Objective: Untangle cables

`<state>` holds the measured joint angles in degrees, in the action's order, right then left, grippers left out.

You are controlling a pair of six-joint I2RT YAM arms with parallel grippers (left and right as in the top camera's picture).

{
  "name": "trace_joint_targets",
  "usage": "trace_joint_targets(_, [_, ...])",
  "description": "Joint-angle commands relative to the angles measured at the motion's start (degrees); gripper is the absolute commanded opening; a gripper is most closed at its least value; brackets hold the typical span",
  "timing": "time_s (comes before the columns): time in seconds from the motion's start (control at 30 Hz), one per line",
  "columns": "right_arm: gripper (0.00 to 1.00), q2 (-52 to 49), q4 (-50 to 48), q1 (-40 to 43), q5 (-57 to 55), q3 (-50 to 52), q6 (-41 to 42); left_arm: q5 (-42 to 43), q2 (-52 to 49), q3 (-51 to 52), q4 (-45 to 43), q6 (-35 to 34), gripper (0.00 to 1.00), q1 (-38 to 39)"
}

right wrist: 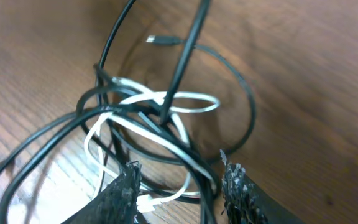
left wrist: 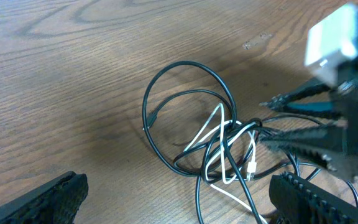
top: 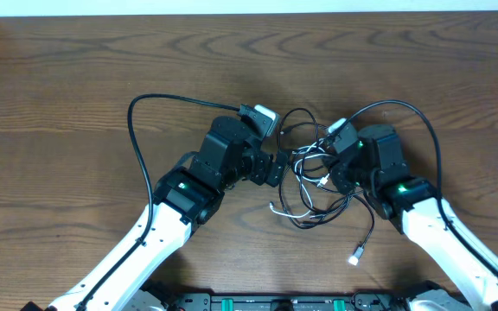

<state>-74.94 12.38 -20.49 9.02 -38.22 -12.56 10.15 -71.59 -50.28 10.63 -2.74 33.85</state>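
ridged black fingers [right wrist: 120, 196] of my right gripper [right wrist: 179, 167] fill the bottom of the right wrist view, rough and knobbly. they stand apart, released, with a glossy black cable [right wrist: 247, 112] and a white cable [right wrist: 191, 98] running through the gap, neither one pinched. just past the tips is the tangle: thin round cords looped over each other. the white one makes a flat oval across the black loops. beyond it a small metal-tipped plug [right wrist: 157, 40] lies on the table [right wrist: 303, 62], which is matte brown wood with long dark grain streaks.

over to the left wrist view: my left gripper [left wrist: 176, 183] is spread wide, one textured black finger at each lower corner. the near strands of the tangle lie on the table between them, and neither finger touches a cord. the black cable draws a big round loop on the far side, and the white one zigzags through the middle.

from overhead, the tangle sits mid-table between my two wrists, with the right gripper over it and the left just beside it. one black strand trails back toward my base and ends in a small white plug [top: 355, 257]. a green light [top: 400, 188] glows on my right arm.
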Motion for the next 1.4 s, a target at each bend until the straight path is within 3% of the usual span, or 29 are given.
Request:
trace_joint_targets(0.0, [0.41, -3.54, -1.27, 0.2, 3.06, -0.26, -3.8, -0.74, -0.22, -0.94, 0.0, 0.76, 0.98, -0.2])
trace_joint_targets(0.13, [0.4, -6.84, -4.04, 0.2, 3.17, -0.26, -3.8, -0.74, -0.24, -0.94, 0.02, 0.76, 0.98, -0.2])
trace_joint_targets(0.27, [0.24, -9.99, -7.21, 0.2, 3.39, -0.26, -3.78, -0.74, -0.26, -0.94, 0.37, 0.76, 0.98, -0.2])
trace_joint_targets(0.37, [0.19, -11.37, -8.0, 0.2, 3.82, -0.26, -3.76, -0.74, -0.26, -0.94, 0.87, 0.76, 0.98, -0.2])
trace_joint_targets(0.77, [0.22, -18.1, -9.44, 0.2, 6.64, -0.24, -3.5, -0.72, -0.26, -0.94, 0.9, 0.74, 0.98, -0.2])
trace_joint_targets(0.93, [0.01, -18.08, -9.84, 0.2, 6.62, -0.24, -2.67, -0.72, -0.26, -0.94, 0.9, 0.76, 0.98, -0.2])
trace_joint_targets(1.37, [0.01, -13.57, -11.98, 0.22, 11.41, -0.26, 0.39, -0.76, -0.26, -0.94, 2.08, 0.72, 0.98, -0.22])
